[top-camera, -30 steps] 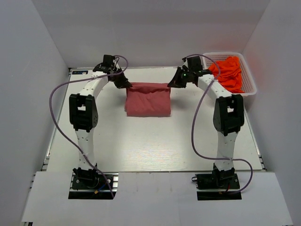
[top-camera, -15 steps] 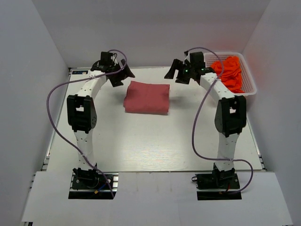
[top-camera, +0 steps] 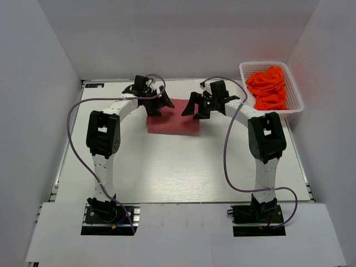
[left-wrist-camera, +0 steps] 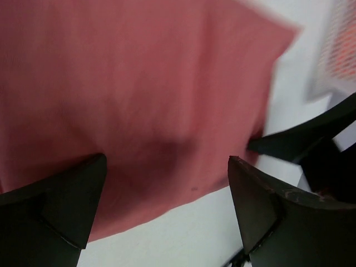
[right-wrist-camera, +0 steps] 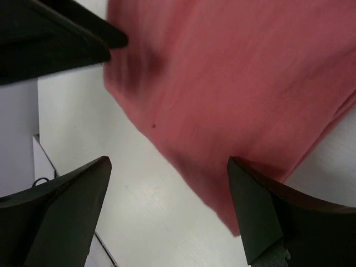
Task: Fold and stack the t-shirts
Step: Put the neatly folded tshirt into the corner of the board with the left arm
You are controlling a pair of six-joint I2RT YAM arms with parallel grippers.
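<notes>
Arms: both arched inward over the far table (top-camera: 183,167), left gripper (top-camera: 157,104) and right gripper (top-camera: 196,107) facing, fingers spread, holding nothing | red tee (top-camera: 177,125) folded flat beneath them (far edge partly hidden) | orange tees (top-camera: 270,87) heaped in basket (top-camera: 264,63), far right.

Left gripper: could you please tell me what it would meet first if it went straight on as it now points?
Most likely the folded rose-red t-shirt, lying straight ahead between the open jaws of the left gripper; how far off is unclear.

Folded t-shirt (top-camera: 177,124) plain rose-red; heaped t-shirts (top-camera: 268,87) bright orange (basket (top-camera: 266,63) white, table (top-camera: 178,167) white).
</notes>
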